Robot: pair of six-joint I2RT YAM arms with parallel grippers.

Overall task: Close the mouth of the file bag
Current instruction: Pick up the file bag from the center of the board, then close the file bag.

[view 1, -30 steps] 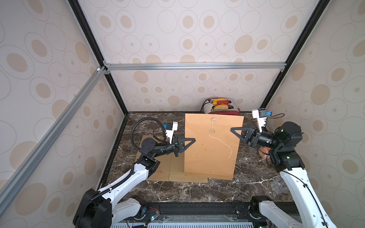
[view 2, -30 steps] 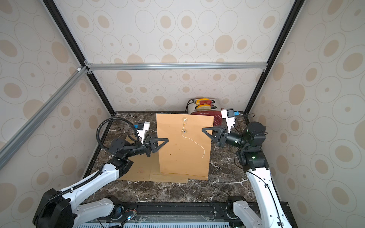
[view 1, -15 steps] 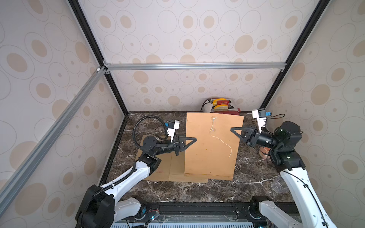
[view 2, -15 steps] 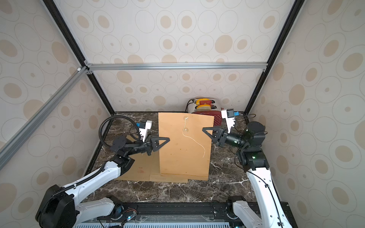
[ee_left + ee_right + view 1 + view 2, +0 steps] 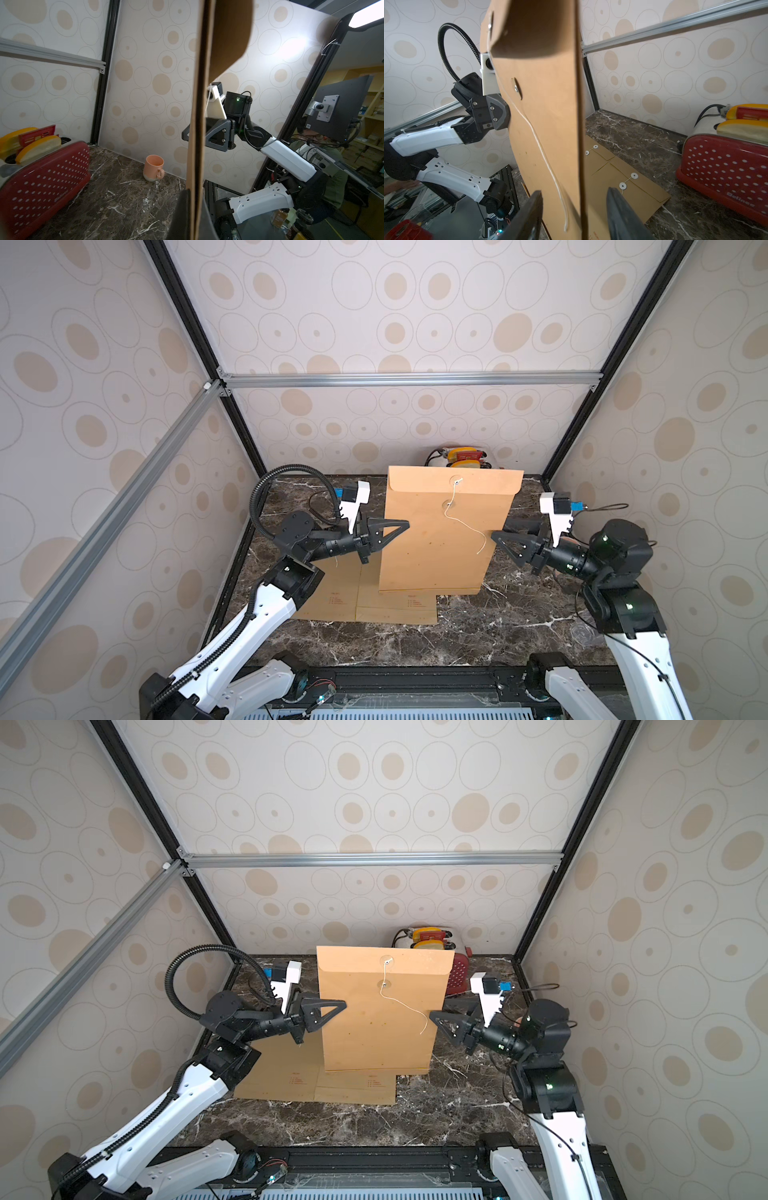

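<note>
A brown file bag (image 5: 436,539) (image 5: 374,1019) stands upright over the marble table, its top flap (image 5: 453,481) folded down. A white string (image 5: 457,518) (image 5: 542,149) hangs loose from the flap's button. My left gripper (image 5: 405,524) (image 5: 343,1004) (image 5: 194,218) is shut on the bag's left edge (image 5: 195,104). Open, my right gripper (image 5: 498,529) (image 5: 438,1009) (image 5: 574,191) has one finger on each side of the bag's right edge (image 5: 578,124), with a gap to each.
Two more brown file bags (image 5: 365,597) (image 5: 623,178) lie flat on the table under the held one. A red toaster (image 5: 457,973) (image 5: 41,170) (image 5: 726,172) stands at the back right. A pink mug (image 5: 153,168) sits by the right wall.
My right gripper has opened and let go of the bag's right edge. The left gripper stays shut on the left edge, and the bag has been raised a little.
</note>
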